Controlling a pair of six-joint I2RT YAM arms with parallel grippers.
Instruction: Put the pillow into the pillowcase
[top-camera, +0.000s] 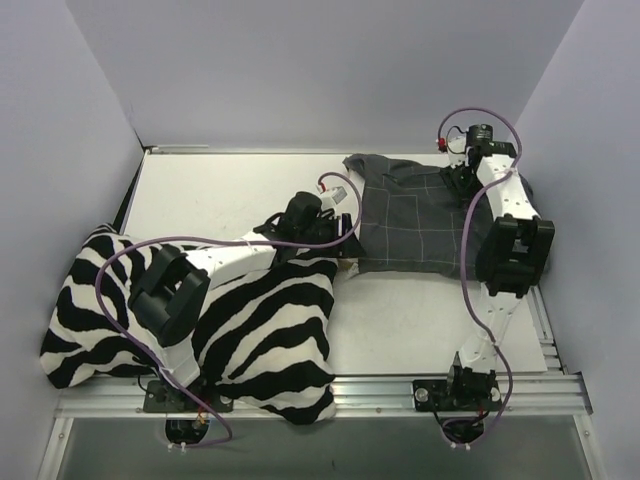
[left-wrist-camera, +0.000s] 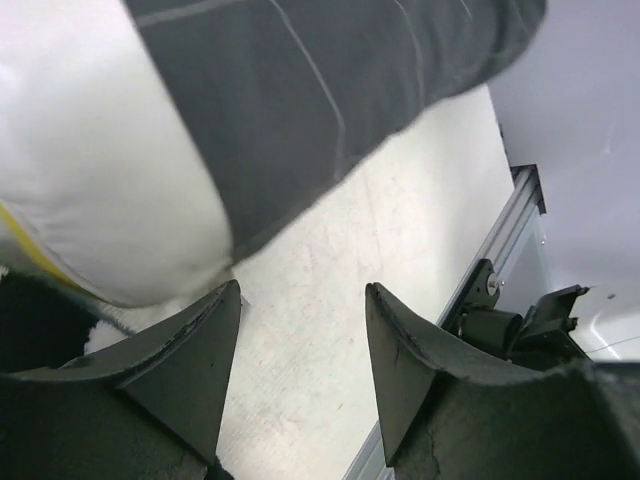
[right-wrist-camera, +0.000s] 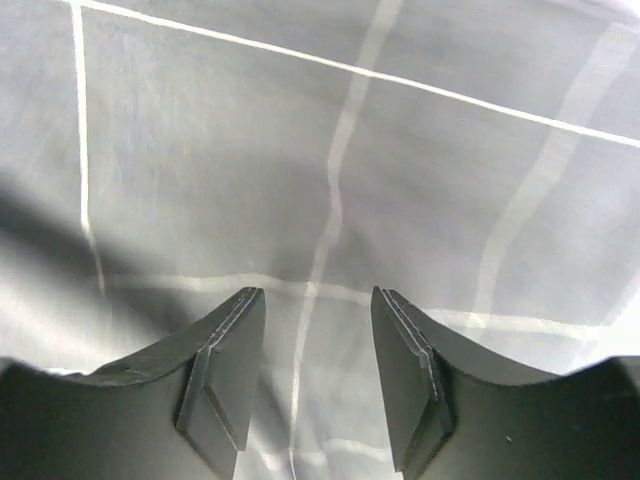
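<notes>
The dark grey checked pillowcase (top-camera: 420, 215) lies on the table at centre right. In the left wrist view the white pillow (left-wrist-camera: 90, 180), with its yellow edge, sticks out of the pillowcase (left-wrist-camera: 330, 90), which covers most of it. In the top view the pillow is almost wholly hidden inside the case. My left gripper (top-camera: 342, 232) is at the case's left end; it is open and empty (left-wrist-camera: 303, 300) over bare table, just below the pillow's end. My right gripper (top-camera: 460, 180) is at the case's far right part, open (right-wrist-camera: 318, 295), its jaws held close over the grey fabric (right-wrist-camera: 340, 150).
A large zebra-striped cushion (top-camera: 240, 320) lies at the near left under my left arm. The white table (top-camera: 230, 190) is walled at the back and both sides. An aluminium rail (top-camera: 390, 388) runs along the near edge; it also shows in the left wrist view (left-wrist-camera: 500, 240).
</notes>
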